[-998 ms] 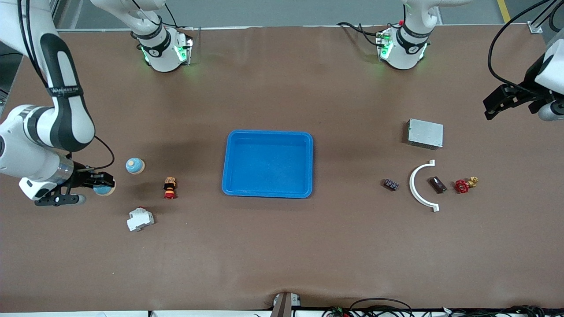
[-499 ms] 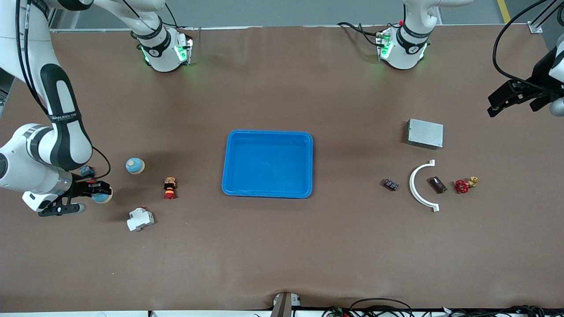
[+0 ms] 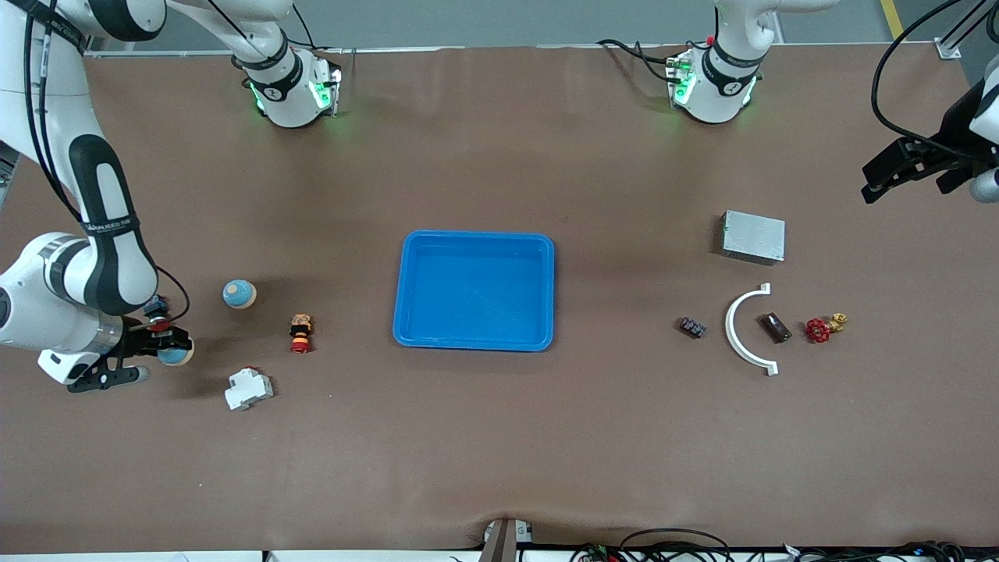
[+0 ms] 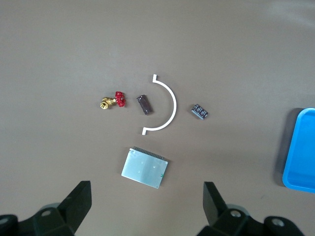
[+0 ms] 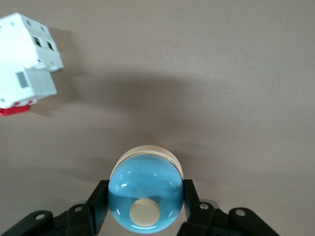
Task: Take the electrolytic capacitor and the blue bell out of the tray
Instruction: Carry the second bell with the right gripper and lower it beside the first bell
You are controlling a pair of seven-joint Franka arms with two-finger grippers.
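My right gripper (image 3: 165, 349) is shut on a blue dome-shaped bell (image 3: 176, 356) with a cream base, near the right arm's end of the table. In the right wrist view the bell (image 5: 145, 194) sits between the fingers (image 5: 98, 199) and casts a shadow on the table. A second blue bell (image 3: 239, 293) stands beside it, farther from the front camera. My left gripper (image 3: 897, 165) is open and empty, high over the left arm's end. Below it (image 4: 146, 206) lie a small brown block (image 4: 144, 105) and a small dark part (image 4: 200, 111); I cannot tell which is the capacitor.
A blue tray (image 3: 474, 337) lies mid-table. Near the bells are a white breaker (image 3: 248, 389) and a red-and-yellow button (image 3: 300, 332). At the left arm's end are a silver box (image 3: 753, 236), a white arc (image 3: 737, 332), a red valve (image 3: 821, 329).
My right gripper has carried the bell a little toward the right arm's end and the front camera. My left gripper has risen slightly and stays open.
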